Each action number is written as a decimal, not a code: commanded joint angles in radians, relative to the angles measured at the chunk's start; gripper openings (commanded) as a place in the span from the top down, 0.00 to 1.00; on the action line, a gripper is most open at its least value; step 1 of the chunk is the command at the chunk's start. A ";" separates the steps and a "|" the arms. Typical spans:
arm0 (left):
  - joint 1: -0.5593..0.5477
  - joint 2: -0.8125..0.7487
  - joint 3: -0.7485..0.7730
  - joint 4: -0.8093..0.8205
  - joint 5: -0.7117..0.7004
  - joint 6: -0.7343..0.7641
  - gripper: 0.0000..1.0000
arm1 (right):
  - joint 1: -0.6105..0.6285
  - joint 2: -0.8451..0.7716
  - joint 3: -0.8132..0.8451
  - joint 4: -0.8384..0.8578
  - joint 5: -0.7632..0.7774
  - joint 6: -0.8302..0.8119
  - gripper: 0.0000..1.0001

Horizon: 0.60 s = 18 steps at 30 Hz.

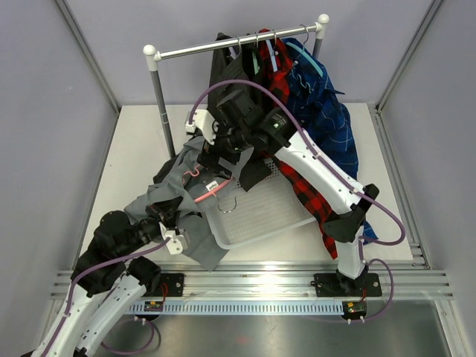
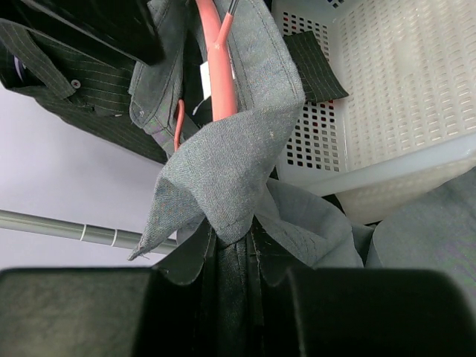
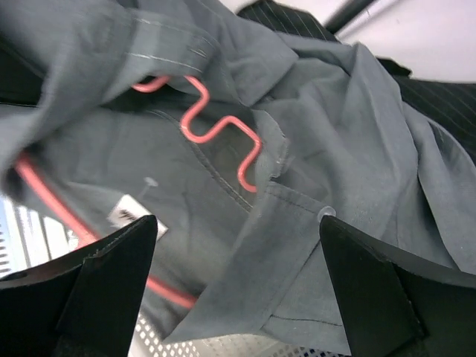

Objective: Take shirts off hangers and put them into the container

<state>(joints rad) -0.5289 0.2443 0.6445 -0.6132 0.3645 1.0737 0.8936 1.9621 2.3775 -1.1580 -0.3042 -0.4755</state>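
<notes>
Top external view: five shirts in all. Four hang from the one rail [image 1: 223, 47] at the back: two dark shirts [image 1: 225, 71], a red plaid shirt [image 1: 301, 182] and a blue plaid shirt [image 1: 331, 119]. Their hangers are mostly hidden by cloth; a teal hanger [image 1: 311, 61] shows most clearly, at the shoulder of the blue shirt. The fifth, a grey shirt [image 1: 160, 195], is off the rail. It is crumpled and partly held up by the left fingers, with part of it draped over the left edge of the single white basket [image 1: 271, 216]. One pink hanger [image 1: 208, 195] sits inside the grey shirt, its metal hook lying over the basket floor

Left wrist view: the left fingers [image 2: 357, 312] are drawn narrow and pinch a bunched fold of the grey shirt between them, just beside the basket wall

Right wrist view: the right fingers [image 3: 372, 297] stand spread wide with nothing between them, above the grey shirt's collar and the bent neck of the pink hanger, touching neither as far as can be seen
</notes>
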 commanded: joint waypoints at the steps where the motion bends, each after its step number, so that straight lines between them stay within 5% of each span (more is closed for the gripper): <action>1: -0.005 -0.007 0.035 0.021 0.068 0.020 1.00 | 0.011 0.003 -0.012 0.032 0.186 -0.031 0.02; 7: -0.005 -0.033 0.035 0.026 0.056 -0.017 1.00 | 0.013 0.009 -0.052 0.072 0.301 -0.015 0.19; 11: -0.005 -0.049 0.027 0.013 0.050 -0.056 1.00 | 0.015 -0.005 -0.054 0.118 0.341 0.017 0.49; 15: -0.003 -0.082 0.021 0.017 0.048 -0.095 1.00 | 0.013 -0.008 -0.037 0.121 0.317 0.038 0.98; 18: -0.005 -0.099 0.024 0.009 0.036 -0.115 1.00 | -0.011 -0.017 -0.032 0.113 0.252 0.072 1.00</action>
<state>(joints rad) -0.5289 0.1711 0.6445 -0.6479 0.3607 0.9928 0.9001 1.9781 2.3177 -1.0893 -0.0250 -0.4393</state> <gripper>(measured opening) 0.156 0.018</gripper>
